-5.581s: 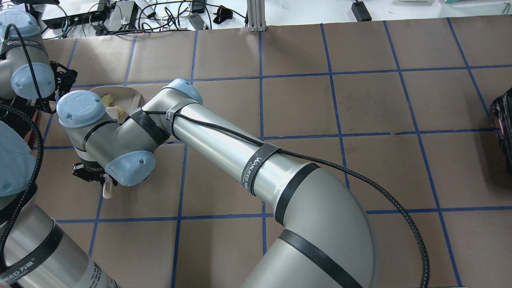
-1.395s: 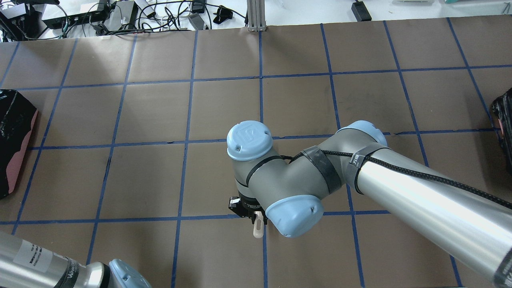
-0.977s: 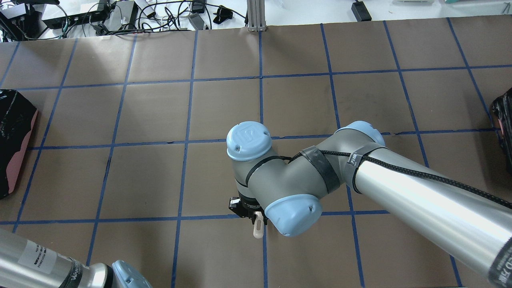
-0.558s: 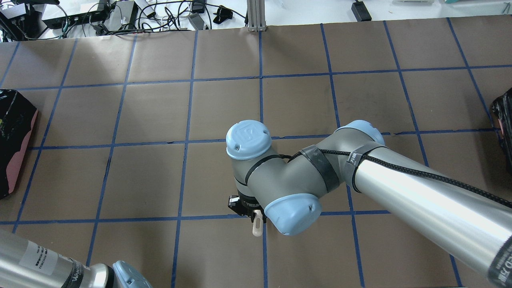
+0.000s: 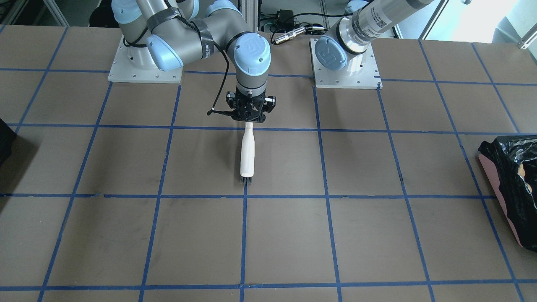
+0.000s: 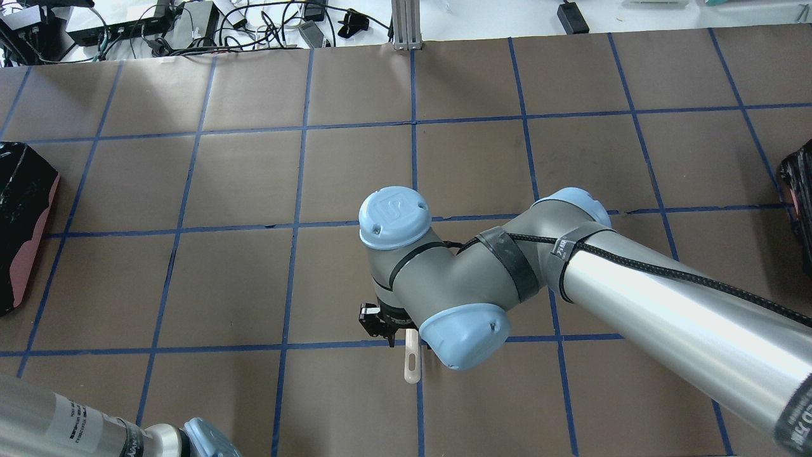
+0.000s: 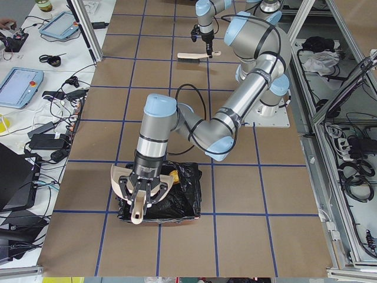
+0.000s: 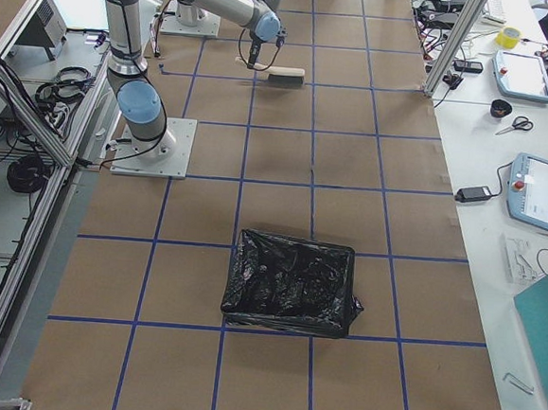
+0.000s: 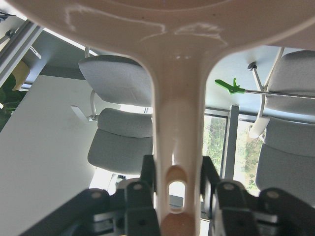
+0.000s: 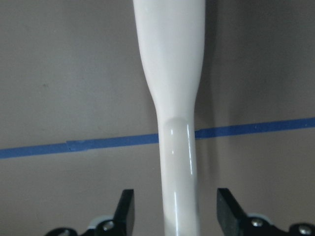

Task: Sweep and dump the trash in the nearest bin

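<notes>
The pink-sided bin [image 7: 177, 197] with its black bag sits at the table's left end; it also shows in the front view [image 5: 509, 176] and the overhead view [image 6: 22, 216]. My left gripper [image 7: 141, 197] is shut on the white dustpan's handle [image 9: 177, 147] and holds the dustpan [image 7: 121, 180] tipped over the bin. A small yellow piece [image 7: 174, 175] lies in the bag; the other trash is hidden. My right gripper [image 5: 250, 118] is open around the handle of the white brush [image 5: 247, 155], which lies on the table; its fingers [image 10: 125, 211] stand clear of the handle.
A second black-bagged bin [image 8: 292, 282] stands at the table's right end, seen at the overhead view's right edge [image 6: 799, 190]. The brown table [image 5: 126, 235] carries a blue tape grid. Cables and boxes [image 6: 158, 25] lie beyond its far edge.
Since 5.6 s ago the right arm has carried the brush from the dustpan at the left to the table's middle. In the last half second its wrist shifted and more handle shows.
</notes>
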Controlling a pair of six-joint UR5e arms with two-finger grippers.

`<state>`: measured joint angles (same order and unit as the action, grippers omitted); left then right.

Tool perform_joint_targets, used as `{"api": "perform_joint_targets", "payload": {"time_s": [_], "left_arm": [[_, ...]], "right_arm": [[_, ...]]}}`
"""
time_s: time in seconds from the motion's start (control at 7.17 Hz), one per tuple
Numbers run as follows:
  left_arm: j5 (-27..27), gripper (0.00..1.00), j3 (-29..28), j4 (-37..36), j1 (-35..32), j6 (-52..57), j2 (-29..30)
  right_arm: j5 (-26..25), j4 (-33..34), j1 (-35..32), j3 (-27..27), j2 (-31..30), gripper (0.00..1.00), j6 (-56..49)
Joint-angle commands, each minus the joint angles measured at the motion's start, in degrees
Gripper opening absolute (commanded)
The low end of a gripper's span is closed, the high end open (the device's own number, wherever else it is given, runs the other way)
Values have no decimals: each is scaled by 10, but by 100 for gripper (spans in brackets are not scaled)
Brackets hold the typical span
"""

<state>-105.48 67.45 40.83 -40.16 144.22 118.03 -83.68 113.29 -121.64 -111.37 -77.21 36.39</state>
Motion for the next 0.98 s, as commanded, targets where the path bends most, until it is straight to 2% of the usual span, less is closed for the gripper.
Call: {"api": "perform_joint_targets", "payload": {"time_s": [0.0,0.14,0.28,0.56,0.7,0.84], "left_arm": [[-3,0,4,161,-42,-121,-52],[4,0,5,246,-66,-268,-65],[2,0,9,315,-109,-390,-76],[-3,0,50,350,-215,-639,-97],[-2,0,76,368,-267,-750,-109],[4,0,86,389,-316,-882,-109]], "right_arm": [[-8,-29,7,60,-26,89,0],[-9,-89,10,98,-56,97,-1],[-9,-148,11,129,-85,99,-1],[-31,-210,18,178,-117,100,-4],[-52,-252,40,212,-121,100,-10],[-47,-279,67,238,-121,100,-26]]}}
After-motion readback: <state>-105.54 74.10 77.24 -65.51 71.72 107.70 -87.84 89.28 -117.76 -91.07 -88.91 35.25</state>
